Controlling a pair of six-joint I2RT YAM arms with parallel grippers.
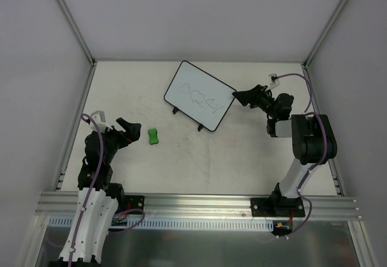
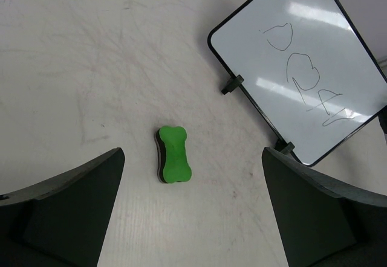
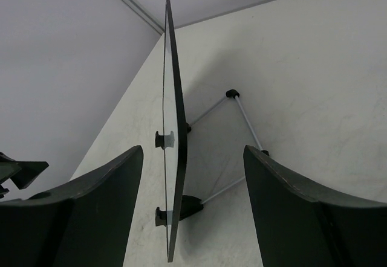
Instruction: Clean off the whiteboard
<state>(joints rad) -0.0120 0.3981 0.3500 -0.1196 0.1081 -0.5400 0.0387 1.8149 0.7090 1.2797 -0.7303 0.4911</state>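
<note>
Whiteboard (image 1: pixel 199 95) with illegible scribbles, green eraser (image 1: pixel 153 136) nearby, left fingers (image 2: pixel 66 206) and right fingers (image 3: pixel 302 206) both apart.

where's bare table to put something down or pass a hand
Bare table between the eraser, the whiteboard and the near rail, and the far left corner. Crowded at the whiteboard's right edge, by the right gripper.
</note>
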